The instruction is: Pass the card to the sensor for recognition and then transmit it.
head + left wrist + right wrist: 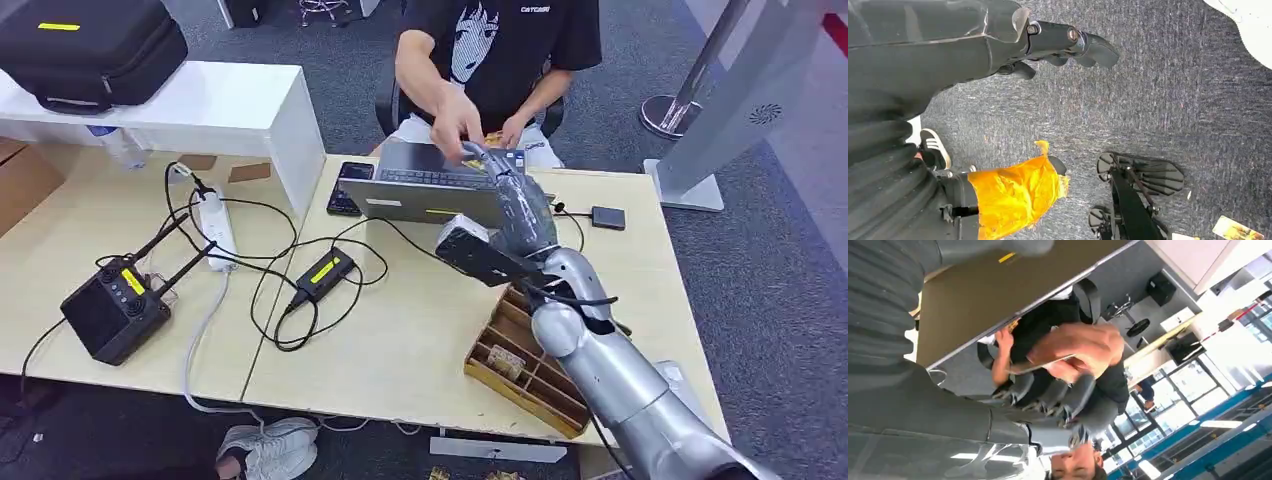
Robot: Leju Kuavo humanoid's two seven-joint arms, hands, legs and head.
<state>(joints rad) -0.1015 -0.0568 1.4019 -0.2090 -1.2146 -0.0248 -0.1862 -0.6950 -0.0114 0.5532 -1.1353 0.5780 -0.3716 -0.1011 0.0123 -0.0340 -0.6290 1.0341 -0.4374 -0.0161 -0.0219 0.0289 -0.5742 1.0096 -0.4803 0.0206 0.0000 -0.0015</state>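
Two wooden desks pushed together carry everything, with a person in a black T-shirt [500, 50] seated at their far side. A white raised shelf [200, 105] stands at the far left of the desks with a black case [90, 45] on top. The right silver arm [620, 390] reaches from the near right across the right desk toward the far side. An open grey laptop [430, 190] sits at the far middle, its lid toward the robot. At the near right lies a wooden divided tray [520, 365], partly under the arm. A black radio box with antennas [115, 310] rests near left, and a white power strip [217, 228] and a black power adapter [322, 275] lie between it and the laptop, joined by looping black cables [270, 300].

The right robot hand [510, 190] is raised over the laptop's far edge, its fingers [1048, 397] open near the card [1040, 365], which the person holds up edge-on. The person's hand [1083, 347] is closed on the same card from the other side, and it alone grips it above the laptop. A black phone [350, 185] lies just left of the laptop, and a small black sensor pad [607, 217] lies to its right.

The left robot hand [1058, 47] hangs over grey carpet [1173, 100], its fingers loosely bent and holding nothing.
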